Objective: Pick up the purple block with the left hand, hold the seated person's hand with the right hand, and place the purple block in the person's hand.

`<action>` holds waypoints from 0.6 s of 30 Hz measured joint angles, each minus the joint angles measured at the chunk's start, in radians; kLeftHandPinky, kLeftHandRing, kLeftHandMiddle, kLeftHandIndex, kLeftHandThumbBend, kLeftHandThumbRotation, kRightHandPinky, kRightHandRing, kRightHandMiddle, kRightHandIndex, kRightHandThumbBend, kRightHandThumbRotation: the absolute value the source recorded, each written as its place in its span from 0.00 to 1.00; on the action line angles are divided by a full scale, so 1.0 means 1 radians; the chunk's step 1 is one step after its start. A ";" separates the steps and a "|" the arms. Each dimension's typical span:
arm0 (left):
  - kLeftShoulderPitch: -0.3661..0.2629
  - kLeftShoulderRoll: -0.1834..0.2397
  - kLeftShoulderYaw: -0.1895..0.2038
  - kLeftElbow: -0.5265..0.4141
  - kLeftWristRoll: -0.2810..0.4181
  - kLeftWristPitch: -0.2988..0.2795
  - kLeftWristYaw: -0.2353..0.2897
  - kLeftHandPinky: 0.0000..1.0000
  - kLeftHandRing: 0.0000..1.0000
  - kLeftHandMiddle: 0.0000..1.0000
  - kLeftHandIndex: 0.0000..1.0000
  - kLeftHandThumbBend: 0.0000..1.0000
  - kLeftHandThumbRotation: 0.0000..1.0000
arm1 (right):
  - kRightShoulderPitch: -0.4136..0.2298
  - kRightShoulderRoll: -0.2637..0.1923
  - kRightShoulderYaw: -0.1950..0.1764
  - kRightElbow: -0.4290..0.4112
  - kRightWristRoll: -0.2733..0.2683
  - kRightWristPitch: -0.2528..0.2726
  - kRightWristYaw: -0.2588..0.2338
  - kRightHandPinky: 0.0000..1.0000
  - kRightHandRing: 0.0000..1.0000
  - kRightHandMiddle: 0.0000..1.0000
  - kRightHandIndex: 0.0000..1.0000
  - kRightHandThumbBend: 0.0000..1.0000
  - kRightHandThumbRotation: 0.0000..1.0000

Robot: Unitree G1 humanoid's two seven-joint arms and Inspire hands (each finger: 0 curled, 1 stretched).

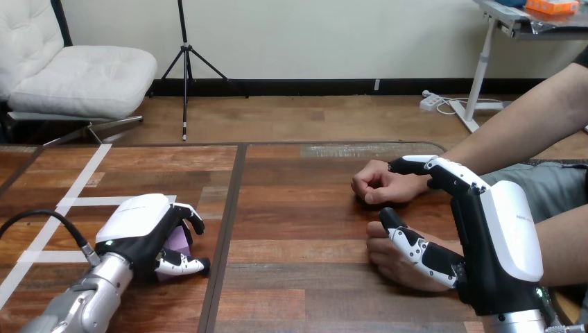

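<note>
**One purple block (182, 241), gripped by the left hand (142, 232)**

At the left of the wooden surface (291, 208), the left hand curls its fingers round the single block. Right of centre lie the person's two hands: the farther hand (378, 184) fisted, the nearer hand (395, 262) under the thumb of the right hand (496, 236), which is spread, clasping neither.

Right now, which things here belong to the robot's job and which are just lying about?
Job: purple block, left hand curled round it, right hand, person's lower hand under its thumb.
Lying about: white tape on the table; perhaps the person's upper hand.
</note>
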 measured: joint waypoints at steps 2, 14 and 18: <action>-0.002 -0.001 -0.004 0.002 0.000 0.000 0.003 0.41 0.49 0.56 0.59 0.59 0.20 | 0.000 0.000 -0.001 0.000 0.000 0.001 0.002 0.64 0.72 0.70 0.66 0.47 0.00; -0.010 -0.008 -0.010 0.012 -0.005 0.003 0.004 0.41 0.48 0.55 0.55 0.59 0.18 | 0.000 0.000 -0.011 -0.001 0.002 0.002 0.019 0.64 0.73 0.69 0.66 0.46 0.00; -0.012 -0.008 -0.010 0.015 -0.005 0.003 0.004 0.41 0.48 0.54 0.53 0.59 0.17 | 0.000 0.000 -0.013 -0.001 0.002 0.002 0.019 0.64 0.73 0.69 0.66 0.46 0.00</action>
